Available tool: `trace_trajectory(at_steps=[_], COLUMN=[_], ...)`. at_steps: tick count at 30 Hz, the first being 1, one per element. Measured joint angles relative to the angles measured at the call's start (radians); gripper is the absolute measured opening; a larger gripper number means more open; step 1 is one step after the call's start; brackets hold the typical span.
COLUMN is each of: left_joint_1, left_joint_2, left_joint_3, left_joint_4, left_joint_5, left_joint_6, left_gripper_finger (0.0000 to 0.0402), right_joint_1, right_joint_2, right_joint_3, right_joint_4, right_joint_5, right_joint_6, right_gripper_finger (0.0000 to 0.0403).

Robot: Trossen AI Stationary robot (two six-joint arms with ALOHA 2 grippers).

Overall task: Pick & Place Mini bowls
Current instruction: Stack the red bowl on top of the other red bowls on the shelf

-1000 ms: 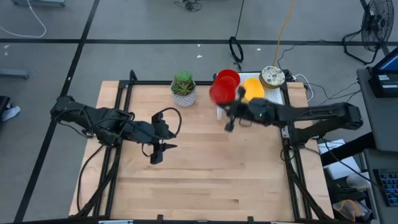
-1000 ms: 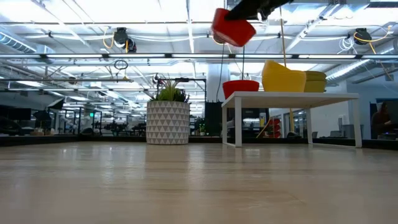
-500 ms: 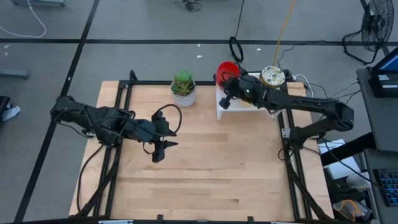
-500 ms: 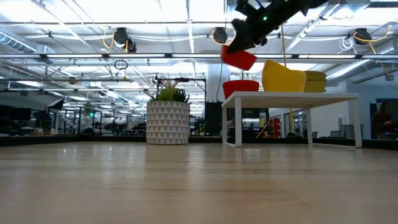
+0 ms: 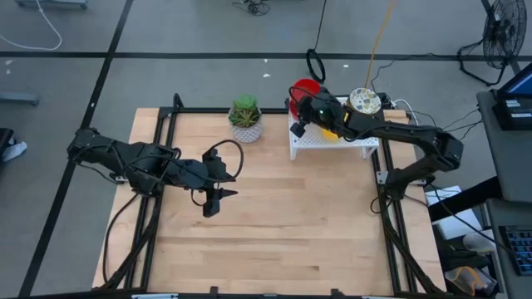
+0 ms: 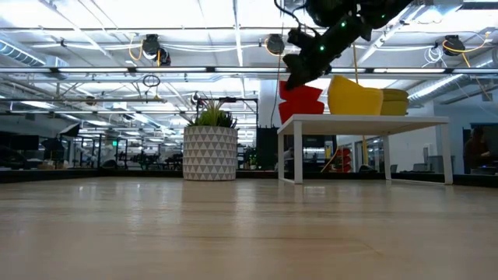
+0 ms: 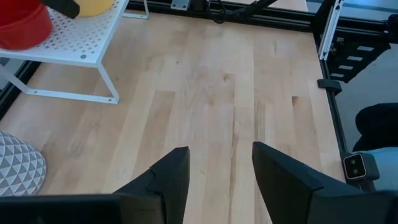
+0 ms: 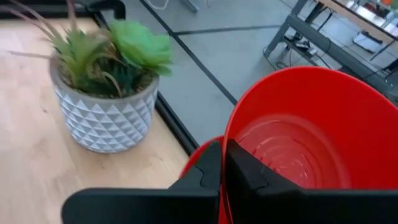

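My right gripper (image 5: 306, 114) (image 8: 222, 163) is over the far left corner of the white rack (image 5: 332, 139) (image 6: 366, 120), shut on a red mini bowl (image 8: 292, 143) (image 6: 300, 92). A second red bowl (image 6: 300, 112) (image 8: 198, 155) stands on the rack directly beneath it. Yellow bowls (image 5: 335, 125) (image 6: 354, 95) sit beside them, with speckled cream bowls (image 5: 363, 101) (image 6: 395, 101) farther right. My left gripper (image 5: 212, 201) (image 7: 214, 168) hangs open above bare table at centre left, far from the bowls. My right gripper pinches the red bowl's rim (image 8: 225, 134), one finger (image 8: 252, 174) inside the bowl and the other outside. It comes slanting down from the rack's near right side. The bowl is tilted, and its underside sits in the red bowl below.
A pale patterned pot with a green plant (image 5: 246, 120) (image 6: 209, 152) (image 8: 102, 93) stands left of the rack near the table's far edge. Black frame rails run along the table's left and right sides. The wooden top (image 5: 274, 224) stretches in front of the rack.
My right gripper has carried the red bowl from in front of the rack toward the table's far edge and down, until it came onto the red bowl on the rack's left corner. The bowl has come down from high above the rack. My left arm has kept still.
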Motion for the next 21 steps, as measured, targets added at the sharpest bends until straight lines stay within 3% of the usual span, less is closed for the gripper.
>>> trace_trajectory(at_steps=[13, 18, 21], left_joint_1=[0.000, 0.000, 0.000], left_joint_2=[0.000, 0.000, 0.000], left_joint_3=[0.000, 0.000, 0.000], left_joint_4=[-0.001, -0.001, -0.001], left_joint_5=[0.001, 0.000, 0.000], left_joint_6=[0.002, 0.002, 0.002], left_gripper_finger=[0.0161, 0.0168, 0.0175], right_joint_1=[-0.024, -0.024, -0.024], right_joint_2=[0.010, 0.010, 0.010], right_joint_3=[0.000, 0.000, 0.000], right_joint_4=[-0.053, -0.059, -0.059], right_joint_5=[-0.004, -0.100, -0.104], right_joint_6=[0.023, 0.042, 0.049], right_gripper_finger=[0.0000, 0.0000, 0.0001])
